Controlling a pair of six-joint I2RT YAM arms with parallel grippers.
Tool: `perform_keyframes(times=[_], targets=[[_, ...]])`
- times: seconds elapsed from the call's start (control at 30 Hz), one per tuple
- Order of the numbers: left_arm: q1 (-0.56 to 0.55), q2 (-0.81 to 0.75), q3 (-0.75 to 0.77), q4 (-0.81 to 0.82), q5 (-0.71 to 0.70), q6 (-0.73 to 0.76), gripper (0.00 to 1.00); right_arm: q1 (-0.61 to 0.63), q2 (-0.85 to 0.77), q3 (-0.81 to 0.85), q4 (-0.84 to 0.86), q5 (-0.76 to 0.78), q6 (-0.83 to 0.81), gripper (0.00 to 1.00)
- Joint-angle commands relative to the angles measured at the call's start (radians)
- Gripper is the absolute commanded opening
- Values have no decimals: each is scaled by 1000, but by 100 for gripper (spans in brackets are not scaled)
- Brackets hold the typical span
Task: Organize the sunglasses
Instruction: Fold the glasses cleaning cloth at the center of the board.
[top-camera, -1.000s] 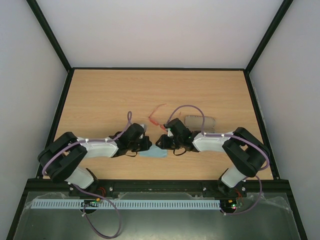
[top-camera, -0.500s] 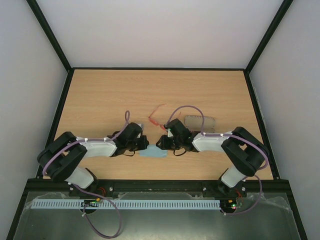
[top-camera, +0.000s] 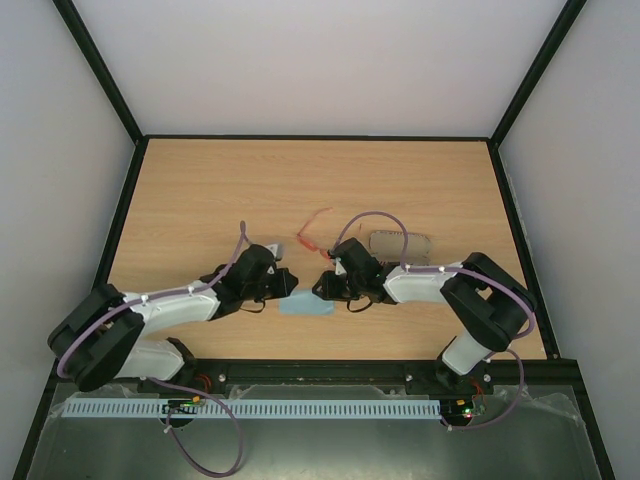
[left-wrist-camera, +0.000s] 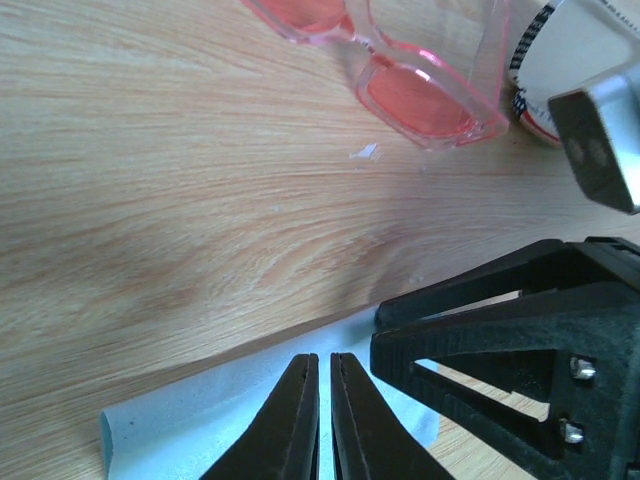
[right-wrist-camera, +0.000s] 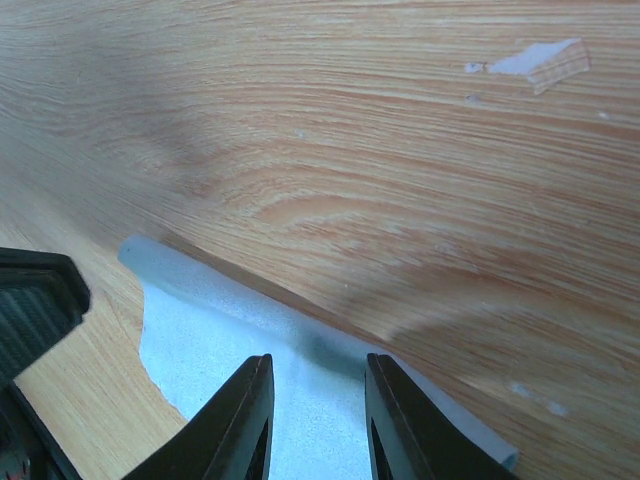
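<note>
The sunglasses (top-camera: 312, 235), with a thin translucent red-orange frame, lie on the table just beyond both grippers; the left wrist view shows their pink lenses (left-wrist-camera: 420, 95). A light blue cloth (top-camera: 306, 307) lies flat between the two arms. My left gripper (top-camera: 288, 284) is shut, its tips (left-wrist-camera: 324, 358) over the cloth's (left-wrist-camera: 190, 435) left part with only a hairline slit between them. My right gripper (top-camera: 322, 288) stands open above the cloth (right-wrist-camera: 220, 340), nothing between its fingers (right-wrist-camera: 318, 362). The two grippers face each other closely.
The flag-patterned case (top-camera: 400, 244) lies behind the right arm, to the right of the sunglasses, and its edge shows in the left wrist view (left-wrist-camera: 545, 55). The right gripper's black fingers (left-wrist-camera: 500, 330) stand close beside my left jaws.
The left arm has stretched out lower, its elbow swinging left, and its gripper has drawn slightly left along the cloth. The right arm, cloth and sunglasses have stayed put.
</note>
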Motion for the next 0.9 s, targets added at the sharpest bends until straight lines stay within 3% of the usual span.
perform_keyframes(times=[0.0, 0.43, 0.87], targets=[[0, 44, 6, 5, 39, 14, 5, -3, 16, -6, -20, 0, -3, 28], [-10, 185, 0, 77, 27, 11, 4, -3, 18, -9, -23, 1, -5, 28], [3, 124, -11, -10, -43, 35, 4, -3, -7, -17, -51, 26, -21, 28]])
